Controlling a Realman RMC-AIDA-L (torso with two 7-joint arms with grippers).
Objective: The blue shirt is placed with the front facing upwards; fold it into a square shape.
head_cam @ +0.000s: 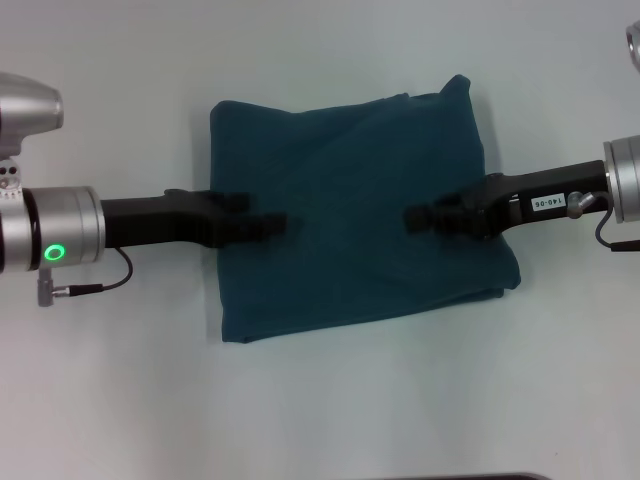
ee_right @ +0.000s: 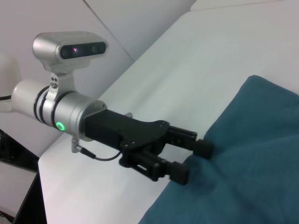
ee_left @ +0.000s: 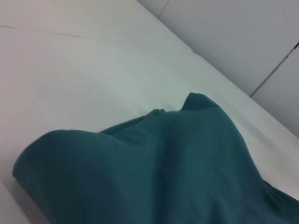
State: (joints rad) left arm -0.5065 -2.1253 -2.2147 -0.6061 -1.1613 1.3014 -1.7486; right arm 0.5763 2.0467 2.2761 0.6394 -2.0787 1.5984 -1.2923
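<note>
White table [head_cam: 110,400], folded blue shirt [head_cam: 350,200] between left gripper [head_cam: 270,224], right gripper [head_cam: 418,217]

Folded blue shirt [head_cam: 350,210] on table [head_cam: 100,400], between 2 tools.

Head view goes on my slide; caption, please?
Both grippers, left gripper and right gripper, reach over the folded blue shirt on the white table.

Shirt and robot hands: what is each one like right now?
Shirt: folded into a rough square, lying flat on the table, plain side up, no lettering showing.
Left hand: over the shirt's left edge, fingers open, tips at the cloth.
Right hand: over the shirt's right part; open or shut cannot be told.
Green light on left arm: lit.
</note>
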